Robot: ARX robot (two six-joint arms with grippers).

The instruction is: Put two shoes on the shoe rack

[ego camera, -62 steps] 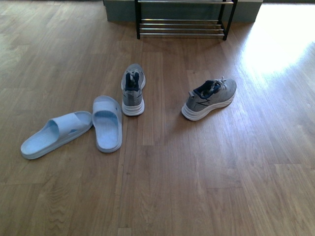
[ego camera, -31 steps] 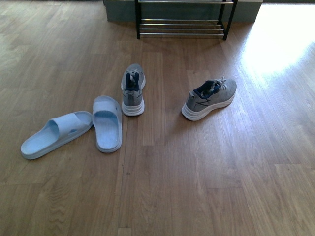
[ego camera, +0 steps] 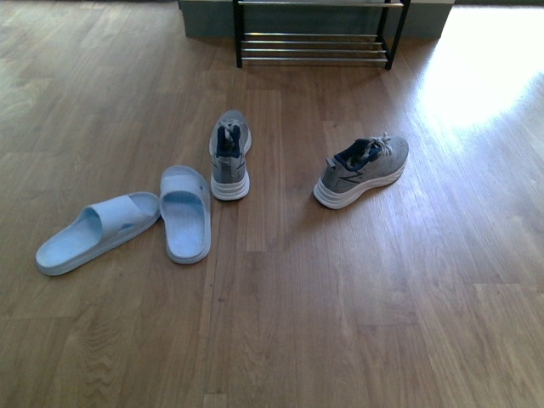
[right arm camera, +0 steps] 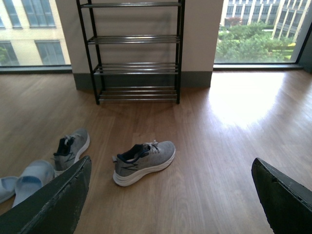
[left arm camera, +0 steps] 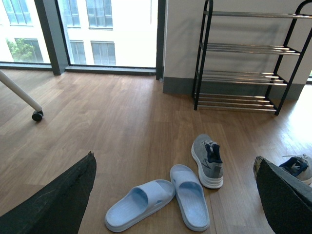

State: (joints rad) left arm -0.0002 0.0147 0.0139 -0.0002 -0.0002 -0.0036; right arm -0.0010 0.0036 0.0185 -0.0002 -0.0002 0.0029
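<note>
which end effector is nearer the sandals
Left end effector: the sandals lie just ahead of it. The right end effector faces a sneaker, sandals off to one side.

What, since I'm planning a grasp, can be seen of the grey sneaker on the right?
The right sneaker is grey knit with a thick white sole, dark lining and pale laces. It stands upright on the floor, toe pointing right and away, heel nearer the robot. Only the floor touches it; the other sneaker stands apart on its left, the rack beyond.
</note>
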